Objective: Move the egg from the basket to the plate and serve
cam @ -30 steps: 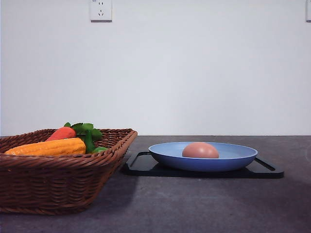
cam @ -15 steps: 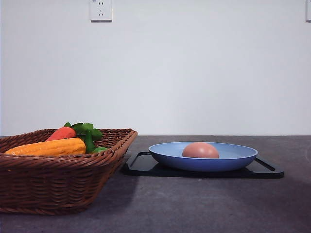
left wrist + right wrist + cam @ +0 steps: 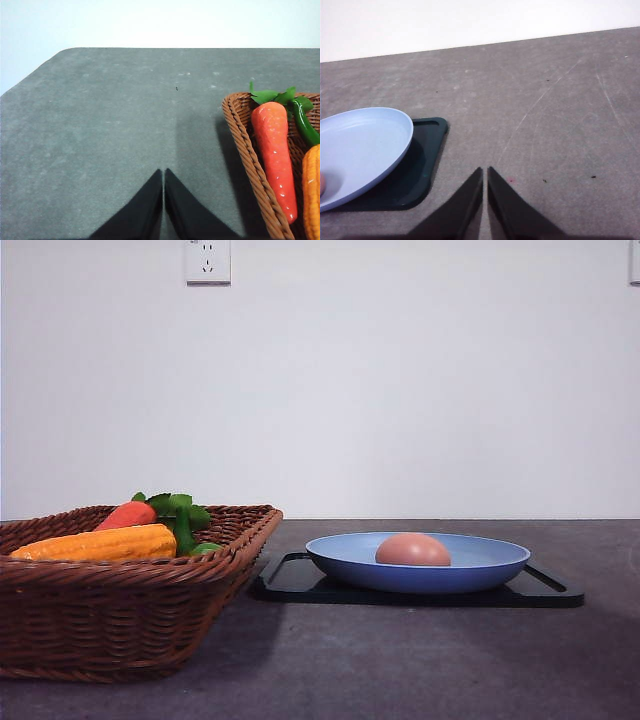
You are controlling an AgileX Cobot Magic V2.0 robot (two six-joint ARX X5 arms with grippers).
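1. Since the egg (image 3: 412, 550) lies in the plate (image 3: 480, 575), right of centre, transfer looks done.
2. Both left gripper (image 3: 163, 210) and right gripper (image 3: 485, 207) sit closed, empty (over bare table).
3. Basket (image 3: 120, 620), lower left, keeps carrot (image 3: 127, 515) and corn (image 3: 100, 543); serving remains.

Plain white wall (image 3: 400, 390) behind a dark grey table (image 3: 420, 660).
A white power socket (image 3: 208, 261) sits high on the wall; lighting even; tabletop matte, faintly scratched.

Open tabletop (image 3: 420, 660) lies in front of the plate (image 3: 480, 575); the basket (image 3: 120, 620) walls off the left side.
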